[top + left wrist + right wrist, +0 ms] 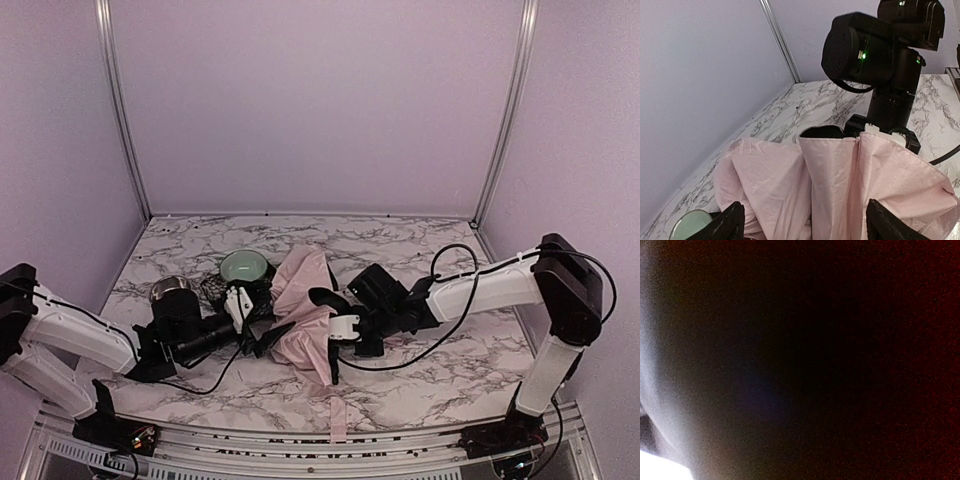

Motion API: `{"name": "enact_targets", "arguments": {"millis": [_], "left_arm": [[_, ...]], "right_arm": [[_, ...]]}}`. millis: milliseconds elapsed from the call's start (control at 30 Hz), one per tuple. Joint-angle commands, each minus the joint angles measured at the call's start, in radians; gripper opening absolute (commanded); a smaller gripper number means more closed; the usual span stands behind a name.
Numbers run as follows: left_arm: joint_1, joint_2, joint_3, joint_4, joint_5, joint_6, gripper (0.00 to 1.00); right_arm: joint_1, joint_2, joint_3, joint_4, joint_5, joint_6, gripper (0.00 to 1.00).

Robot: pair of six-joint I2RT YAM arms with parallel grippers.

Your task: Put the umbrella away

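Pink umbrella [305, 325] lies collapsed and bunched on the marble worktop [450, 365], right between my two arms. Left jaws gape wide with its fabric in the gap, right jaws are clamped shut against it, can't tell on what. Green bowl [245, 266] sits just behind, metal cup [172, 289] to its left.

White-shelled left arm [80, 340] and right arm [490, 285], black joints [572, 285], looping black cables [455, 247]
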Motion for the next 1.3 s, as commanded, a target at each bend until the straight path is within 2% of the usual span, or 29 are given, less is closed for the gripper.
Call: {"name": "enact_targets", "arguments": {"millis": [0, 67, 133, 267, 333, 433, 533, 633, 733, 833, 1100, 1267], "left_arm": [[-0.003, -0.2, -0.054, -0.094, -0.038, -0.053, 0.91], [-0.011, -0.28, -0.082, -0.15, -0.035, -0.086, 0.92], [-0.022, -0.347, -0.122, -0.179, -0.049, -0.127, 0.89], [-0.074, -0.411, -0.16, -0.221, -0.048, -0.212, 0.63], [-0.116, -0.373, -0.157, -0.221, -0.011, -0.22, 0.57], [-0.181, -0.283, -0.114, -0.215, 0.026, -0.202, 0.6], [-0.197, -0.205, -0.062, -0.169, 0.081, -0.217, 0.72], [-0.197, -0.15, -0.058, 0.002, 0.084, -0.268, 0.78], [-0.2, -0.107, -0.025, 0.059, 0.08, -0.332, 0.78], [-0.209, -0.061, 0.001, 0.068, 0.027, -0.345, 0.77], [-0.205, 0.088, 0.054, 0.12, -0.138, -0.285, 0.74], [-0.164, 0.123, 0.023, 0.195, -0.101, -0.326, 0.65]], "right_arm": [[-0.043, -0.095, 0.021, -0.01, -0.087, 0.082, 0.0], [-0.06, -0.13, 0.032, -0.004, -0.119, 0.102, 0.0], [-0.098, -0.163, 0.04, 0.005, -0.154, 0.128, 0.0], [-0.142, -0.228, 0.049, 0.012, -0.25, 0.174, 0.0], [-0.16, -0.268, 0.05, 0.025, -0.293, 0.206, 0.0], [-0.165, -0.304, 0.07, 0.024, -0.274, 0.251, 0.0], [-0.164, -0.318, 0.115, -0.011, -0.22, 0.301, 0.0], [-0.164, -0.326, 0.161, -0.049, -0.13, 0.336, 0.0], [-0.163, -0.321, 0.202, -0.092, 0.006, 0.369, 0.0], [-0.16, -0.318, 0.233, -0.129, 0.062, 0.376, 0.0], [-0.148, -0.35, 0.263, -0.155, 0.017, 0.381, 0.0], [-0.149, -0.361, 0.281, -0.161, -0.012, 0.368, 0.0]]}}
